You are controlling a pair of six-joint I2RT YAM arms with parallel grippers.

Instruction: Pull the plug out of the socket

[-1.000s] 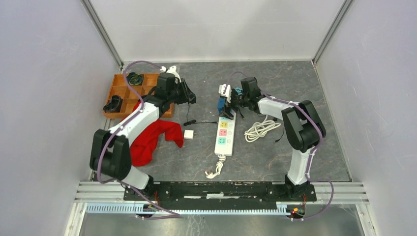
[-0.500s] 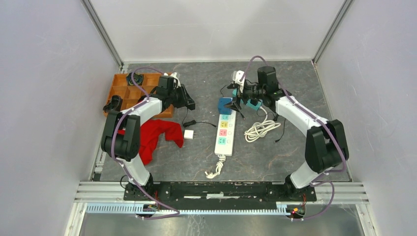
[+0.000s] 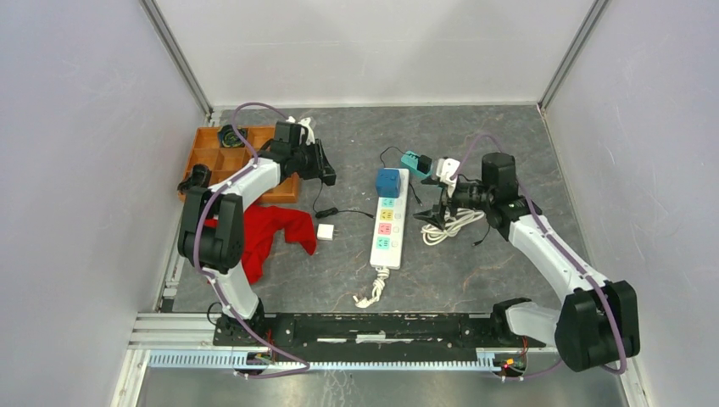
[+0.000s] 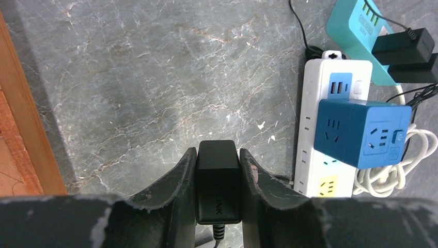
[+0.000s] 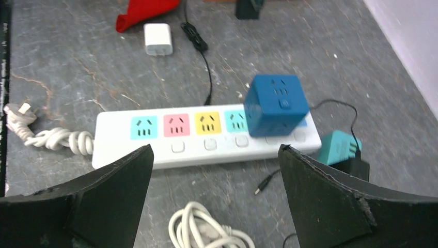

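A long white power strip (image 3: pixel 383 246) with coloured sockets lies lengthwise in the middle of the grey marbled tabletop (image 3: pixel 509 144), and a blue cube-shaped plug adapter (image 3: pixel 388 182) sits plugged into its far end, upright and seated flush as far as the overhead view shows. The right gripper (image 3: pixel 432 212) hangs just to the right of the strip with its fingers spread wide and nothing between them; its wrist camera looks across the strip at the cube, and touches neither. Under and beside that gripper lies a coil of white cable (image 3: pixel 449 225). A flat teal adapter (image 4: pixel 356 31) rests just past the strip's far end, with two black plugs (image 4: pixel 405 46) set into it and a thin black lead trailing off. Across the table, the left gripper (image 4: pixel 218 152) is clamped on a small black rectangular charger block (image 4: pixel 218 188), one finger pressed to each side (the lettering on its face is too small to read). That gripper hovers near the right edge of an orange compartmented tray (image 3: pixel 209 158), well apart from the strip. A crumpled red cloth (image 3: pixel 271 229) lies near the tray's front, and a small white square charger (image 3: pixel 326 231) sits between the cloth and the strip. The strip's own cord is bundled at its near end (image 3: pixel 370 292).
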